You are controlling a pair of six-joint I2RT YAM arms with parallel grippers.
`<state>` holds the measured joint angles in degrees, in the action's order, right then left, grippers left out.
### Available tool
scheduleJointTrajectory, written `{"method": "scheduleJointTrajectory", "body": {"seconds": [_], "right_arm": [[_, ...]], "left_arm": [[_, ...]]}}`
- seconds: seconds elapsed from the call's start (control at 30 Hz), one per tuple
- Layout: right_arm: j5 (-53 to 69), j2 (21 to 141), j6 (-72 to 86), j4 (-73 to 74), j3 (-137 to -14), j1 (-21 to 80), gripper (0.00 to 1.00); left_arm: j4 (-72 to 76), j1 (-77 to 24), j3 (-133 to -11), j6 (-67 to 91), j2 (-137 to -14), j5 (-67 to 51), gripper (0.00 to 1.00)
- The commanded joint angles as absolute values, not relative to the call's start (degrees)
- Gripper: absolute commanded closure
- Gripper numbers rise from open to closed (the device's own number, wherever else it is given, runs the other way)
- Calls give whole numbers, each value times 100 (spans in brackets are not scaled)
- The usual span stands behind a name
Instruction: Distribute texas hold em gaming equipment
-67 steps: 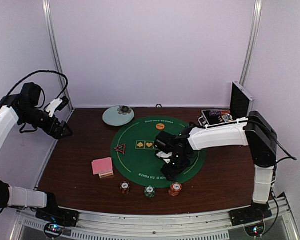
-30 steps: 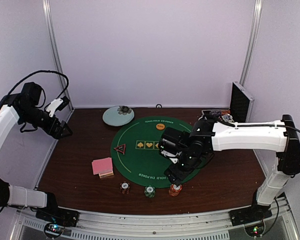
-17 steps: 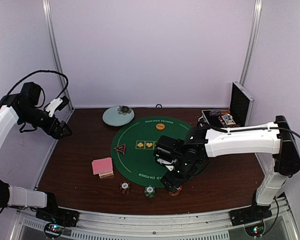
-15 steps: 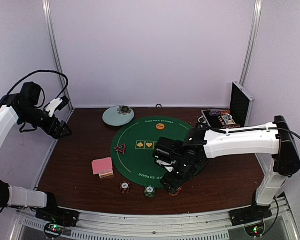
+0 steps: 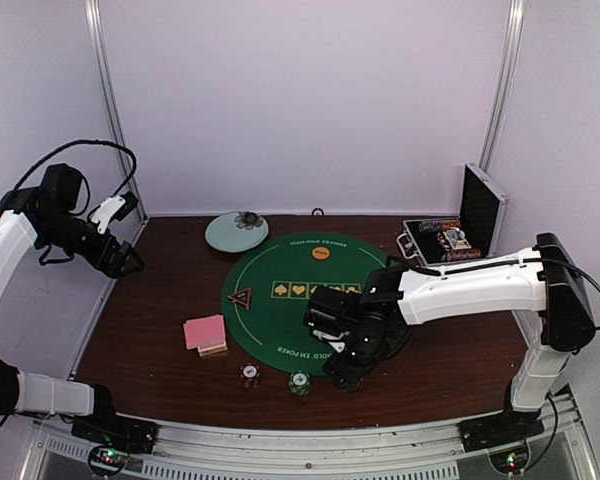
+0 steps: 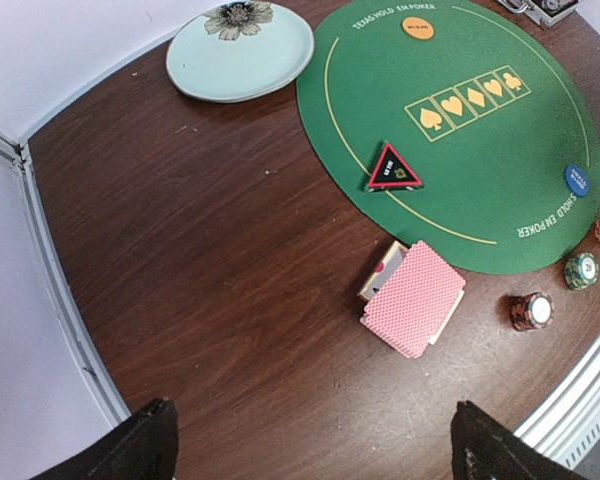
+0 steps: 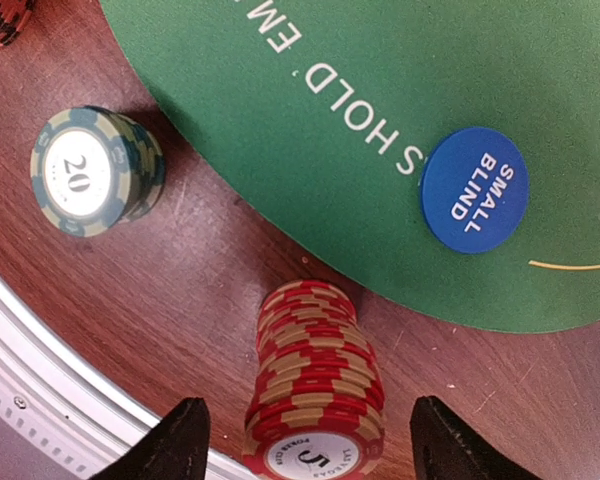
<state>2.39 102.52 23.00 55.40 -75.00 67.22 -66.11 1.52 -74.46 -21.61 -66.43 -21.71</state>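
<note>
Right gripper [image 7: 310, 402]: spread, nothing pinched | red stack [image 7: 315, 365] is straddled, on wood beside mat [image 7: 330, 90] | left gripper [image 6: 312, 410]: spread, raised.

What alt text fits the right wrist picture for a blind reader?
The right gripper, jaws open, straddles a red chip stack on the brown table. A green chip stack stands at upper left; a blue disc lies on the green mat.

You are reading "TEXAS HOLD EM POKER" along the rim of the green mat [image 6: 480, 170], with five suit signs printed at its middle. On the mat, a blue disc [image 7: 474, 190] is showing "SMALL BLIND". Just off the mat's edge, a green chip stack [image 7: 95, 170] is showing "20" and a red chip stack [image 7: 315, 400] is showing "5".
</note>
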Motion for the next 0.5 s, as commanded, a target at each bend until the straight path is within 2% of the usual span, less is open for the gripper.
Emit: {"method": "scheduleJointTrajectory", "body": {"seconds": [0.0, 0.33, 0.47], "right_arm": [[130, 10325, 2377, 5400, -7436, 6756, 28], [28, 10296, 2400, 5360, -7400, 6754, 46], [26, 10297, 2391, 5366, -7409, 6750, 50]], "left_arm": [[-6612, 190, -7613, -2221, -6608, -2229, 3], [-6616, 192, -7620, -2195, -6617, -2257, 2], [-6617, 189, -7620, -2188, -6619, -2258, 2]]}}
